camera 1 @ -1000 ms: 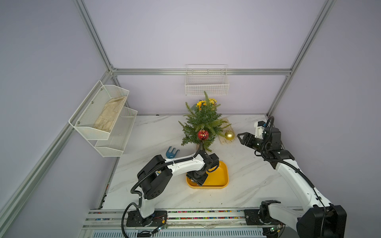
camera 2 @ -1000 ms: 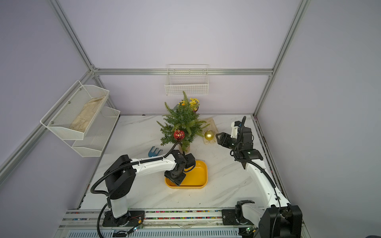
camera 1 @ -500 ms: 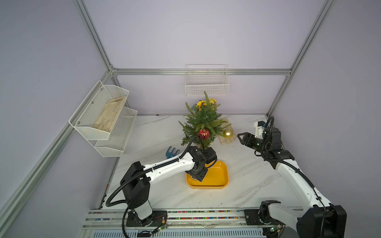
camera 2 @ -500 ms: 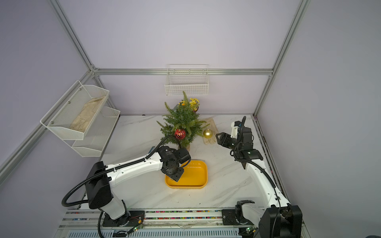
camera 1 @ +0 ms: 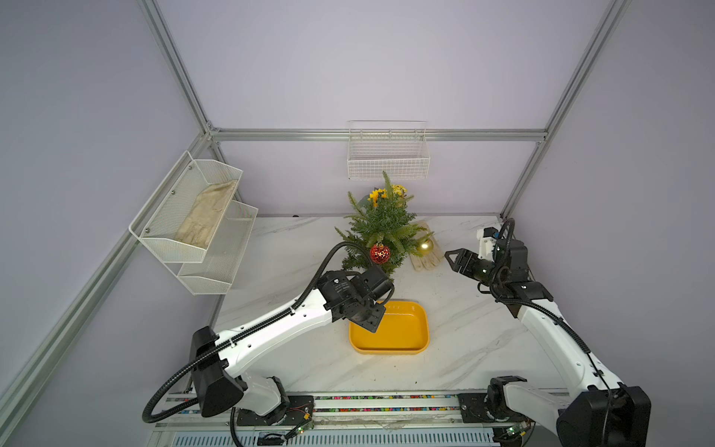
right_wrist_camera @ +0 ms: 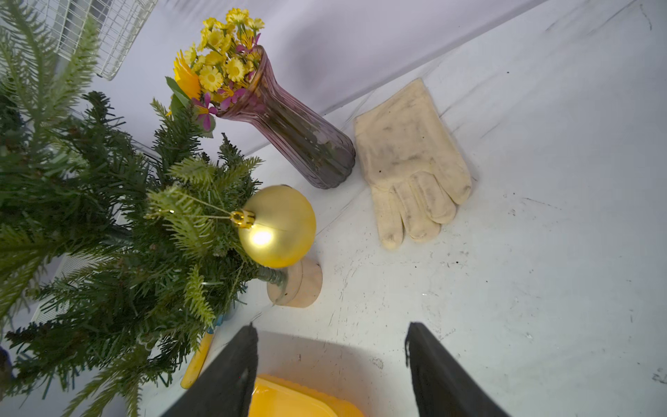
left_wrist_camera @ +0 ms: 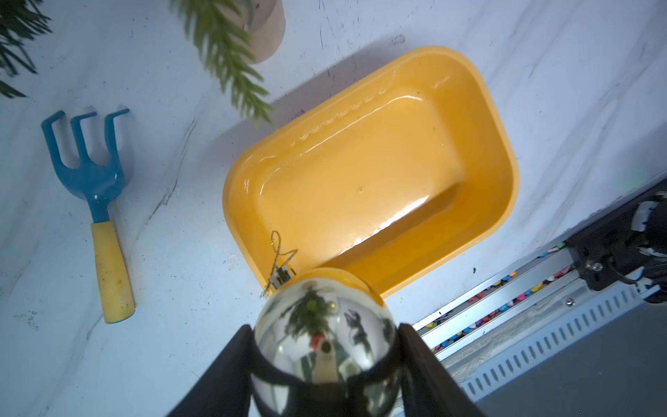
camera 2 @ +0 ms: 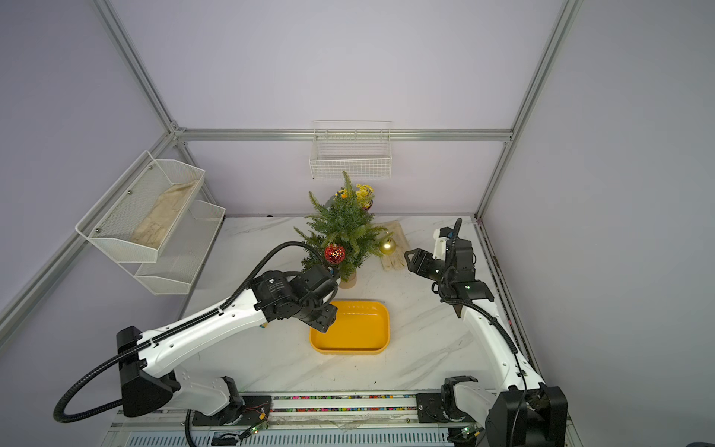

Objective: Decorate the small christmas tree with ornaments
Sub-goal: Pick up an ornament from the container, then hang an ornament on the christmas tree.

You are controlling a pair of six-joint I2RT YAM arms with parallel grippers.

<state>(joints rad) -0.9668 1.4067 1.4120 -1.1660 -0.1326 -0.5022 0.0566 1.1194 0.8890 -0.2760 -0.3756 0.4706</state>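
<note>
My left gripper is partly closed around the mirror-silver ornament, clamping the ball on both sides. Its cap points away from the gripper and a little aside, so the cap-to-bottom axis runs nearly in line with my reach. The gold thread loop sticks out over the rim of the yellow tray.

In both top views this gripper hangs above the tray corner nearest the small christmas tree, which stands upright on the counter just beyond. A red ornament hangs on the tree's front. A gold ornament hangs from a branch on my right arm's side, cap toward the branch.

My right gripper is spread wide and empty. It is aimed at the gold ornament and stops short of it, touching nothing.
</note>
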